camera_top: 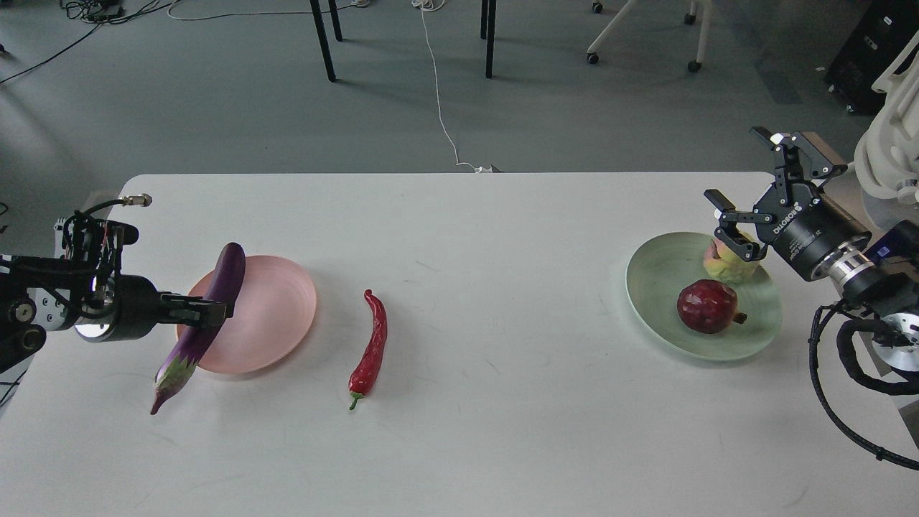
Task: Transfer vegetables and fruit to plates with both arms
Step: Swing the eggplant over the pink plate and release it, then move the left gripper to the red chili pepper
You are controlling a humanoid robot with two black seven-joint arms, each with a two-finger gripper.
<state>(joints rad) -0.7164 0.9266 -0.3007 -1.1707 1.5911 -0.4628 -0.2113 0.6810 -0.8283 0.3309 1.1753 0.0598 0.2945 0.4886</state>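
Observation:
My left gripper (215, 312) is shut on the purple eggplant (204, 324), which hangs tilted over the left rim of the pink plate (269, 309), its cap end low over the table. The red chili pepper (370, 349) lies on the table right of that plate. The pale green plate (660, 287) at the right holds the dark red pomegranate (707, 306) and the yellow-green fruit (729, 264). My right gripper (747, 194) is open, its lower finger just above the yellow-green fruit.
The white table's (502, 431) far edge runs behind both plates. Chair and table legs (490, 36) and a white cable (441, 108) are on the floor beyond. A white machine part (890, 151) stands at the right edge.

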